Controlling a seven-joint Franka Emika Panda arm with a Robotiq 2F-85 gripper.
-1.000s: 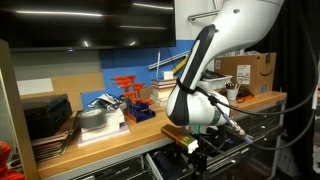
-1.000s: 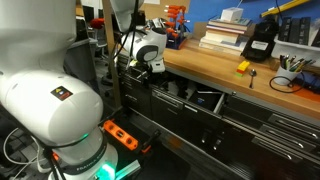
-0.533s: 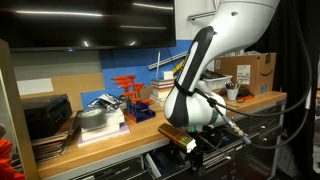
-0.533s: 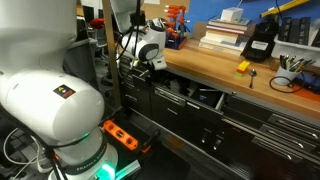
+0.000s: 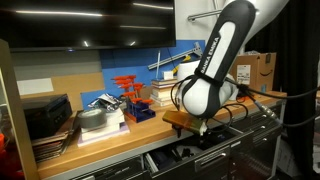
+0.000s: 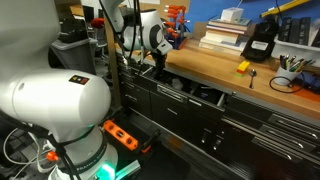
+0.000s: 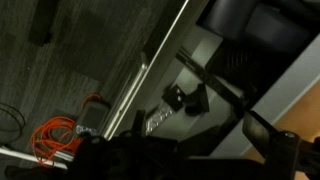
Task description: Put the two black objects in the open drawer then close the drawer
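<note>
While the gripper [image 5: 203,128] hangs spread wide above one open drawer [image 7: 205,55], several black objects lie inside.

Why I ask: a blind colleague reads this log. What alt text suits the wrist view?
Dark, blurred view down into an open drawer holding several black objects, its silvery pull strip running diagonally. An orange cable lies on the grey floor at lower left.

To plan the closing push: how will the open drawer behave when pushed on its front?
The drawer looks like rigid metal, so it probably slides straight. Being wide, it might skew under an off-centre push. The black objects inside may shift.
</note>
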